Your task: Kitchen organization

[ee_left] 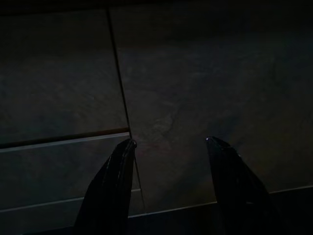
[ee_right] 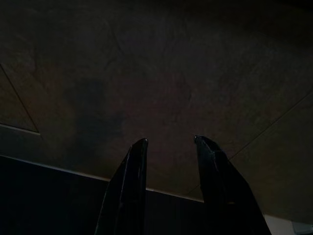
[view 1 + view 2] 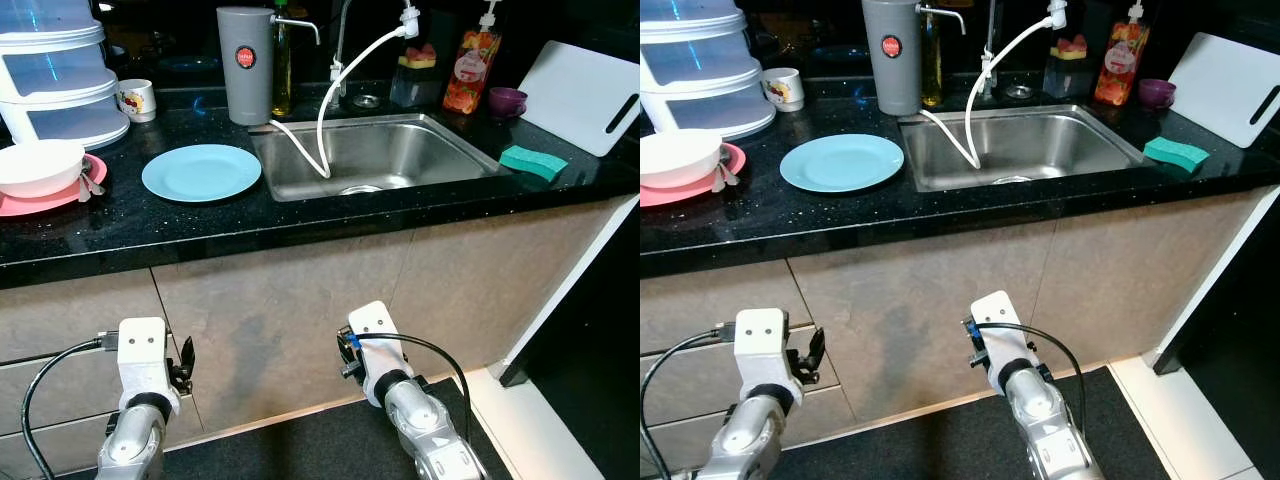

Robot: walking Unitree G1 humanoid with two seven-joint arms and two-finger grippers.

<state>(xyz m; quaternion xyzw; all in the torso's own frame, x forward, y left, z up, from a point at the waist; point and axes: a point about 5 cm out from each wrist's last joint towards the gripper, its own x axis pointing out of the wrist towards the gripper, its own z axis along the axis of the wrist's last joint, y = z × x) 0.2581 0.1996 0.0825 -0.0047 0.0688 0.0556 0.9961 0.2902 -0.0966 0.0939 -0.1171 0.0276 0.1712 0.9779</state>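
Note:
A light blue plate [image 3: 201, 172] lies on the black counter [image 3: 150, 235], left of the steel sink [image 3: 380, 155]. A white bowl [image 3: 38, 166] sits on a pink plate [image 3: 45, 197] at the counter's far left. A green sponge [image 3: 533, 161] rests right of the sink. Both arms hang low in front of the cabinet doors, below the counter. My left gripper [image 1: 168, 143] is open and empty, facing a cabinet door seam. My right gripper [image 2: 169, 141] is open too, with nothing between its fingers.
A grey canister [image 3: 245, 65], an oil bottle [image 3: 283, 60], a white hose [image 3: 330, 100], a soap bottle [image 3: 472, 70], a purple cup [image 3: 507, 101] and a white cutting board [image 3: 580, 95] line the back. A stacked white container [image 3: 60, 75] and a mug [image 3: 136, 99] stand at the left. A dark mat [image 3: 300, 445] lies on the floor.

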